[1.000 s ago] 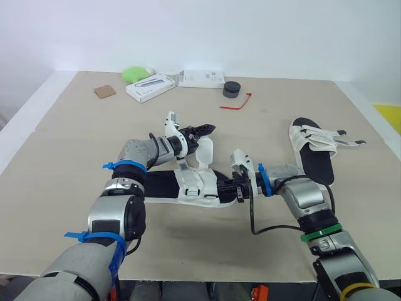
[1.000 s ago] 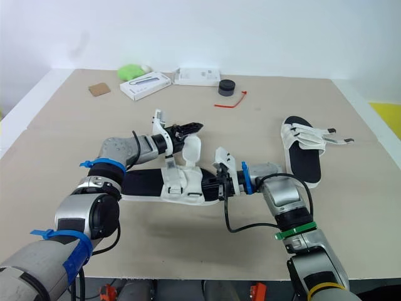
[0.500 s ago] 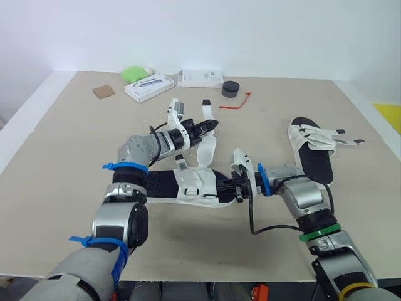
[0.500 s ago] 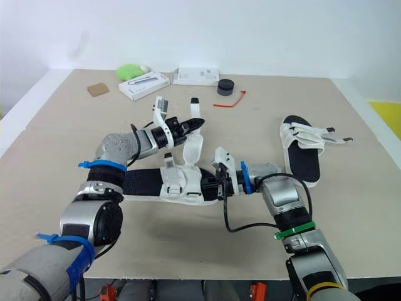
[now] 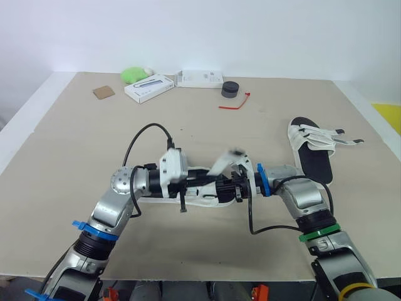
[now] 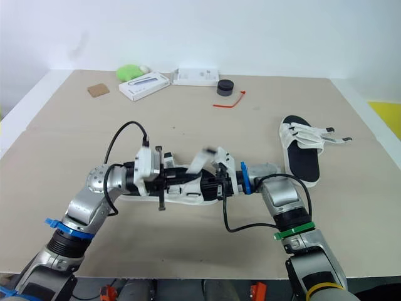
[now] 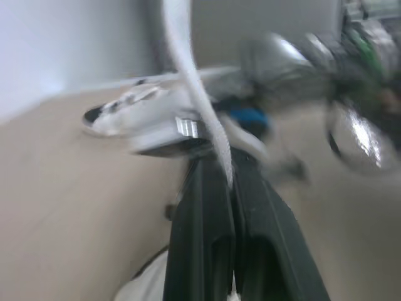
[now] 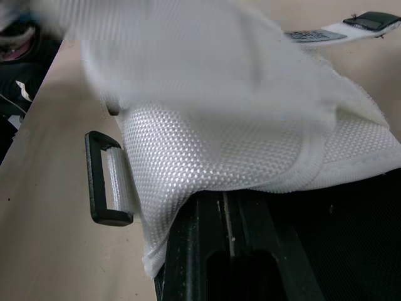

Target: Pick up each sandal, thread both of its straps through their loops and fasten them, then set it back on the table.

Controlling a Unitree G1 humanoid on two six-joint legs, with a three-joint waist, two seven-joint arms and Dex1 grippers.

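The broad beige worktop (image 5: 75, 144) carries everything. Near its middle lies a black-soled sandal with white woven uppers (image 5: 202, 199), caught between the two arms. A second sandal of the same kind (image 5: 313, 153) rests flat well off to the right, its strap ends sticking out sideways. The right claw (image 5: 237, 187) is closed on the end of the middle sandal. The left claw (image 7: 224, 160) is pinched tight on a white woven strap (image 7: 188, 75), which rises up from between its fingers. A black rectangular plastic loop (image 8: 109, 188) hangs at the edge of the upper. At the far edge sit two flat white boxes (image 5: 150, 87), a green lump (image 5: 133, 74), a black round puck (image 5: 230, 89), a brown card square (image 5: 104, 92) and a red tie (image 5: 235, 102).
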